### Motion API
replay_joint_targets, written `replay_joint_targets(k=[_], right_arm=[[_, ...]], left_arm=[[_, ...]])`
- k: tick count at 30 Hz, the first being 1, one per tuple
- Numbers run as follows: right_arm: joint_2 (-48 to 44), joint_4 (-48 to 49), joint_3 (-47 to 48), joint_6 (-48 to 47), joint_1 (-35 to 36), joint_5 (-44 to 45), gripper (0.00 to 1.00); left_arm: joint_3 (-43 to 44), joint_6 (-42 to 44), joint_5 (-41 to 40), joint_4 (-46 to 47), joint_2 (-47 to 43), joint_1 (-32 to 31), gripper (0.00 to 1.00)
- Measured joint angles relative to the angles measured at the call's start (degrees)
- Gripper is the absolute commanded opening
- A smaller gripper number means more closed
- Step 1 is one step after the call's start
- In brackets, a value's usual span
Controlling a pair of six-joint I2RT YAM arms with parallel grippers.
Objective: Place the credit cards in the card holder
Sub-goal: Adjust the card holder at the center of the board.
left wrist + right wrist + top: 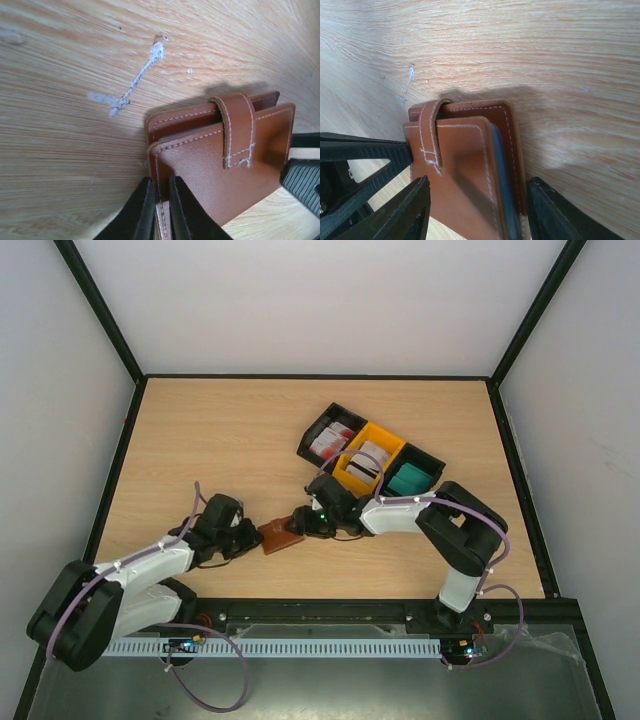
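Pale wooden desk (220, 440), walled on three sides. Both arms reach in low from the near edge and meet just left of centre.

Three-compartment tray (310, 443), black with a yellow middle bin, sits slantwise right of centre. It holds the credit cards: red-and-white stack (330, 443) in the left bin, white-grey stack (368, 462) in the yellow bin, teal stack (412, 480) in the right bin.

Small brown leather card holder (281, 537) is near the front of the desk, between the two pincers and apart from the tray. It is folded shut, with its stitched strap (235, 130) looped over the top edge. A bluish-grey edge shows between the leaves; I cannot tell what it is.

Right pincer (478, 182): fingers set wide, around the right end of the card holder, not clamped on it.

Left pincer (161, 182): fingers nearly together, pinching one thin leather edge of the card holder.
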Motion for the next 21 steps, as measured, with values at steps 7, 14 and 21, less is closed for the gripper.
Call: replay_joint_targets(k=[7,14,21], right_arm=[[-0.04,0.81,-0.5,-0.44,-0.02,-0.33,0.55],[-1.01,0.55,-1.25,-0.24,-0.02,1.16,0.56],[-2.47,3.15,-4.15,1.05,-0.35,0.13,0.53]], left_arm=[[0.57,1.95,-0.28,1.64,3.41,0.04,0.02],[2.21,2.49,-0.66,3.02,7.06,0.04,0.02],[2.75,2.49,-0.63,4.59,8.9,0.7,0.02]])
